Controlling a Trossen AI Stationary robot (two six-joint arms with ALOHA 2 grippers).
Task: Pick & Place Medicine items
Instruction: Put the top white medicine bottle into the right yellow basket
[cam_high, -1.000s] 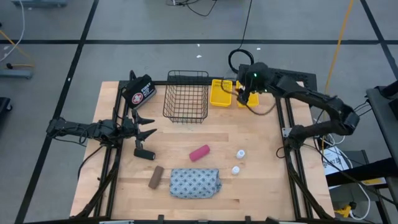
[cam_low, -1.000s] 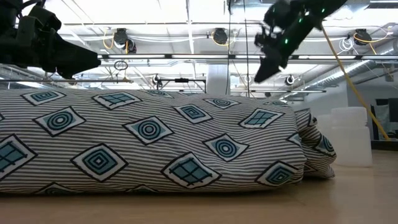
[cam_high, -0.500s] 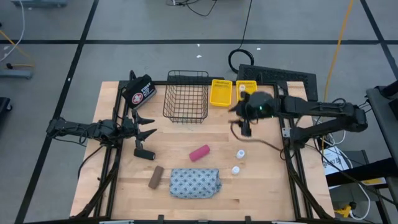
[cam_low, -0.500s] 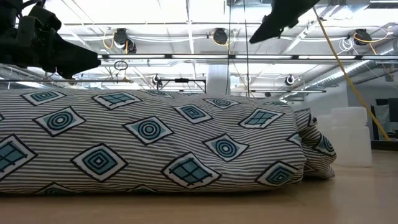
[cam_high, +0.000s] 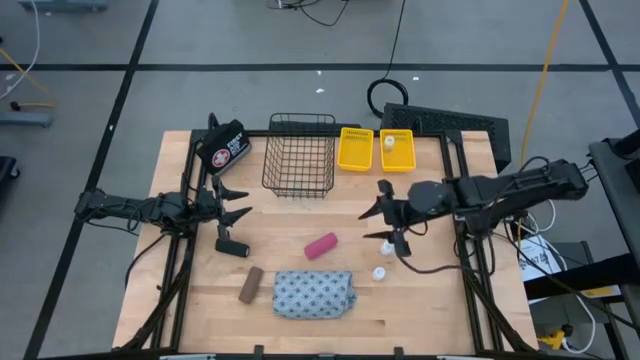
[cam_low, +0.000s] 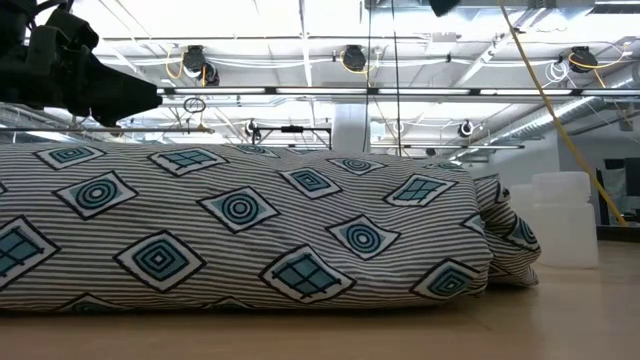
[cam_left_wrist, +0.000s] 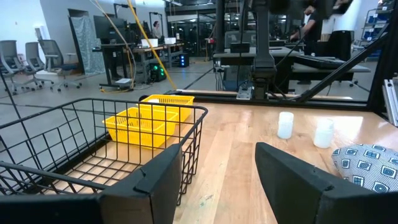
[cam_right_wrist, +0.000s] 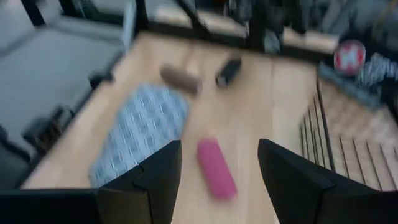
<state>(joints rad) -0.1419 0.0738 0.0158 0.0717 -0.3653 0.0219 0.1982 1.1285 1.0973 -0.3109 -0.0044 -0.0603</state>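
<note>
A robotics lab or open workshop hall. Shown by a wooden bench (cam_high: 350, 215) framed in black metal rails, standing on a grey floor marked with dark tape lines (cam_high: 130, 70) and crossed by loose cables (cam_high: 398, 40). Overhead in the low view, exposed pipes and ducts (cam_low: 300, 92) under bright ceiling lights. Beyond the bench in the left wrist view, office chairs (cam_left_wrist: 46, 59), desks with monitors (cam_left_wrist: 109, 28), and a person standing (cam_left_wrist: 314, 28) far back.
</note>
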